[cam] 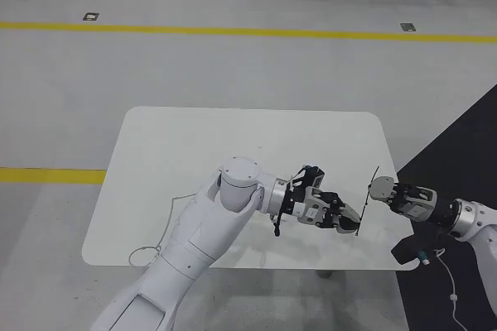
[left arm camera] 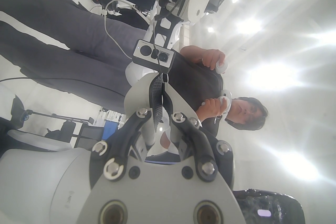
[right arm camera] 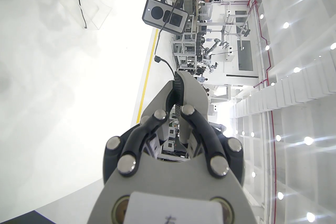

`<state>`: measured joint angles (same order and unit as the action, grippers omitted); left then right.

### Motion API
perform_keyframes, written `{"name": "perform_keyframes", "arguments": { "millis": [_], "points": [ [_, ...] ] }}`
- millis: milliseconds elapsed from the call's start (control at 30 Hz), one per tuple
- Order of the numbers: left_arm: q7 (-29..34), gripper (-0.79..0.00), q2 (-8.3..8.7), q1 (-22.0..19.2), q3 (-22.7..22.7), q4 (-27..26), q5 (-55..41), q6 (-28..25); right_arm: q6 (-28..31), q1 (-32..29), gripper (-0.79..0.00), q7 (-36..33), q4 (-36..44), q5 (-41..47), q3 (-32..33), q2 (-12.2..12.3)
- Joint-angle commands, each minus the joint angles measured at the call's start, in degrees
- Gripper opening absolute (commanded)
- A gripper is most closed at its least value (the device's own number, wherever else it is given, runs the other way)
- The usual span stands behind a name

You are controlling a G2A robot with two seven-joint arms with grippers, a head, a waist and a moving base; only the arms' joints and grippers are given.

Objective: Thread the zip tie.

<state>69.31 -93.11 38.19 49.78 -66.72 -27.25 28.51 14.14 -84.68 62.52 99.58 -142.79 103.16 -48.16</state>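
A thin black zip tie (cam: 366,205) hangs nearly upright in the air over the right end of the white table (cam: 232,141), held between both arms. My left gripper (cam: 348,222) is shut on its lower part. My right gripper (cam: 378,192) is shut on its upper part. In the left wrist view the fingertips (left arm camera: 157,83) pinch the zip tie (left arm camera: 158,62), which runs off toward the other arm's wrist. In the right wrist view my right gripper (right arm camera: 177,76) clamps the zip tie (right arm camera: 168,64); its strap curves out to a small square head (right arm camera: 157,59).
A black drape (cam: 472,149) stands just past the table's right edge, close to the right arm. A person holding white controllers (left arm camera: 221,67) stands behind that arm. A thin dark strip (right arm camera: 81,9) shows on the white surface farther off.
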Motion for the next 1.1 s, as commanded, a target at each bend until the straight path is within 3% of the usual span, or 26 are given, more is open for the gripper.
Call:
{"name": "perform_keyframes", "arguments": {
  "millis": [0,1067],
  "points": [
    [-0.13,-0.785,0.07,-0.04,-0.11,-0.02,-0.25,-0.3,0.0,0.0,-0.785,0.0,0.0,0.0,0.0,0.0],
    [-1.08,-0.785,0.75,-2.11,-2.52,1.92,-3.3,-1.16,0.0,0.0,-0.785,0.0,0.0,0.0,0.0,0.0]
  ]
}}
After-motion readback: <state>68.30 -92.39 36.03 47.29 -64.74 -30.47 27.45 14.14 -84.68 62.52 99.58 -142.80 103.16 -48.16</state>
